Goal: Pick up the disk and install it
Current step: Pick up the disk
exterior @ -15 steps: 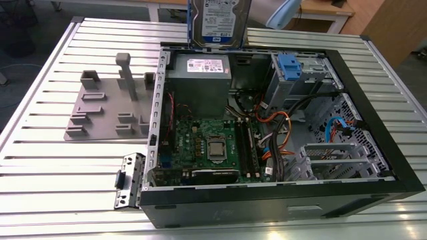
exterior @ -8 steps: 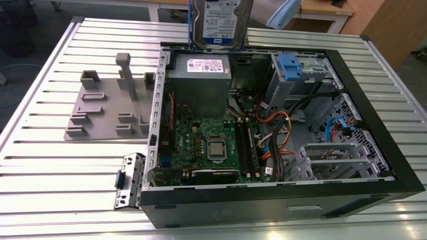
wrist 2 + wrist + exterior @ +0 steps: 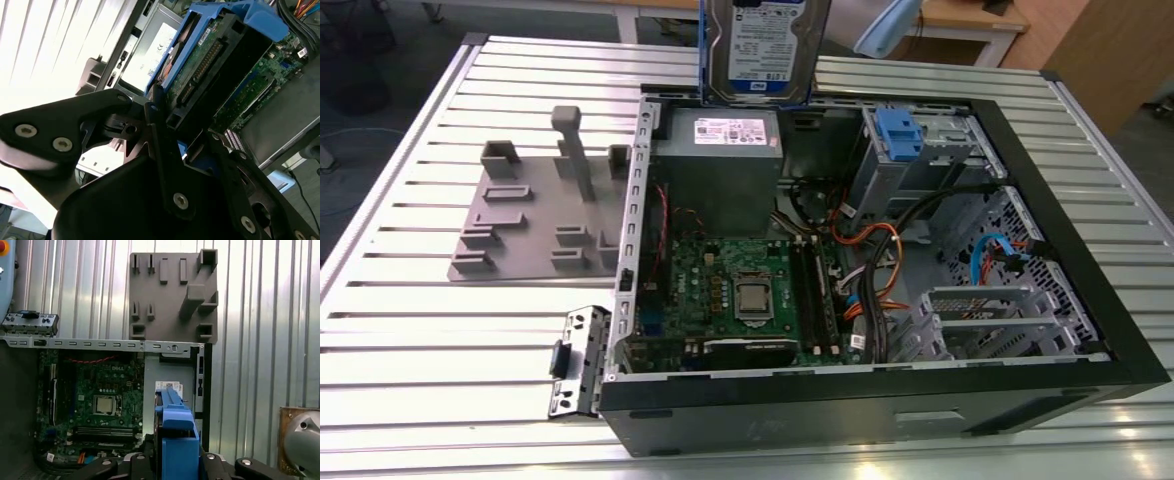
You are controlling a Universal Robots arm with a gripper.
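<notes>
1. At the exterior view's left, a grey moulded fixture plate (image 3: 520, 215) lies flat on the slatted aluminium table (image 3: 400, 330), just beside the open black computer case (image 3: 854, 425). It is well apart from the load, and we judge no hazard there.
2. The disk (image 3: 761, 45), a silver rectangular hard drive with a blue-and-white label in a bright blue plastic carrier, hangs upright in the air over the case edge, above the large grey metal box with a white sticker (image 3: 720, 140).
3. The black gripper (image 3: 185, 132) is pinching the disk, its jaws pressed against the carrier's sides.
4. Risk: the grip sits at one end of the disk, on plastic we expect to flex. If it slips, the drive could drop onto the grey box or the green motherboard (image 3: 734, 285).
5. Risk: orange and black cables (image 3: 881, 255) loop through mid-case. We think a low pass could snag them.
6. Risk: further right, the metal drive cage (image 3: 947, 150) holds a bare blue plastic bracket (image 3: 898, 130). A tilted disk would likely jam against the cage walls.
</notes>
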